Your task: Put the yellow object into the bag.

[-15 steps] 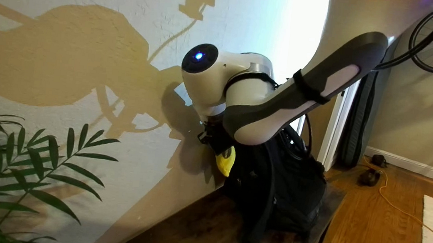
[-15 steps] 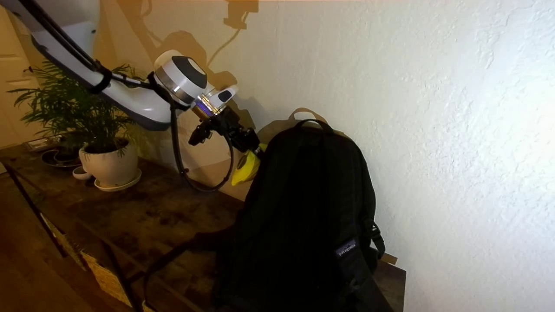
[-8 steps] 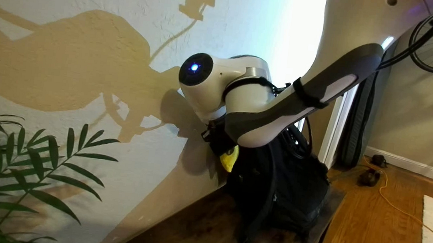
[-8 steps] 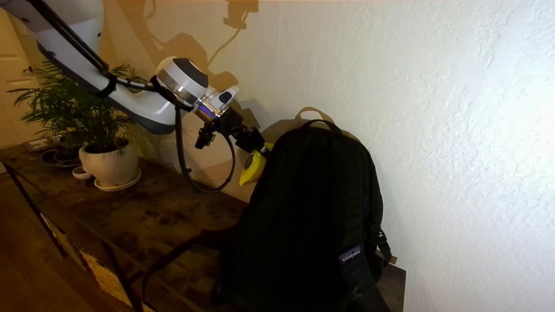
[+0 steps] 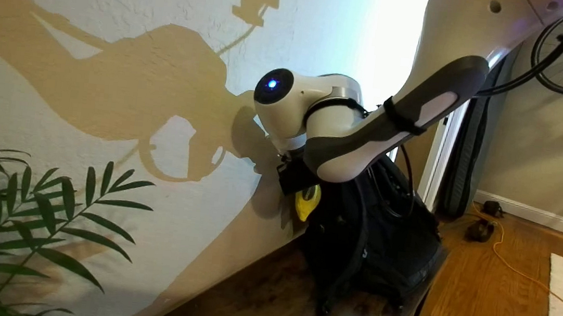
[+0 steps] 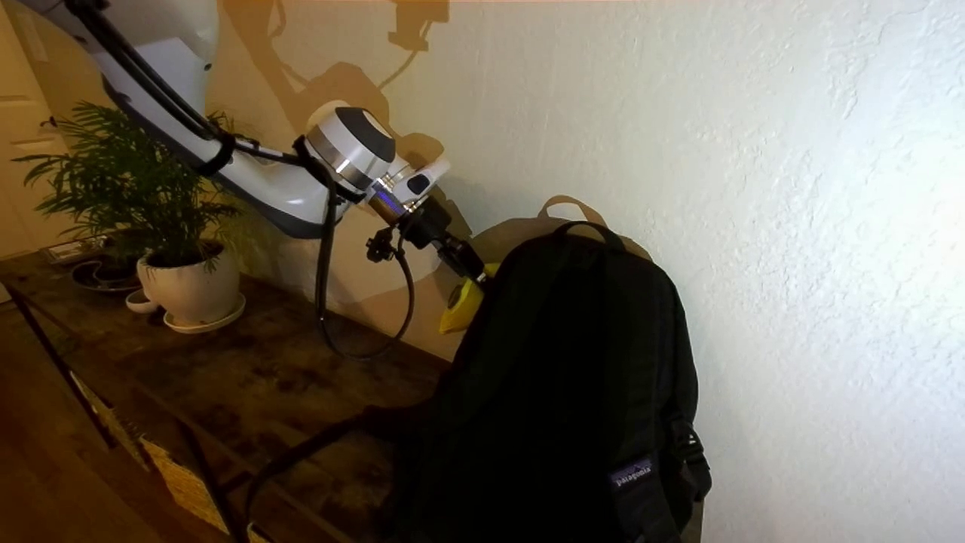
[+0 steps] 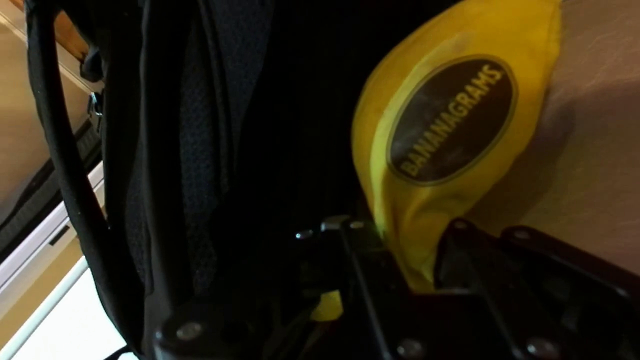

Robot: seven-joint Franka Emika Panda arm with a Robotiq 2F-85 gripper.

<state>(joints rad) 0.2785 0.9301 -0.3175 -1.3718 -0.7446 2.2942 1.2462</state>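
Note:
The yellow object, a soft banana-shaped pouch point(image 7: 445, 210) with a dark oval label, hangs pinched in my gripper point(image 7: 400, 227). In the wrist view its narrow end runs between the fingers, and its wide end points away from them. The bag, a black backpack point(image 6: 558, 377), stands upright on a dark wooden table. My gripper reaches down at its upper side, between it and the wall, with the pouch point(image 6: 461, 309) right against or just beside the fabric; touching, I cannot tell. In an exterior view, the arm hides most of the gripper above the pouch point(image 5: 306, 202). The bag's opening does not show.
A textured pale wall point(image 6: 791, 188) runs close behind the gripper and the bag. A potted plant point(image 6: 190, 290) stands farther along the table. A black cable point(image 6: 411, 302) loops below the wrist. A bag strap point(image 6: 309, 445) trails across the table top.
In both exterior views my gripper has moved to the right with the pouch still in it. The bag's top has shifted the same way.

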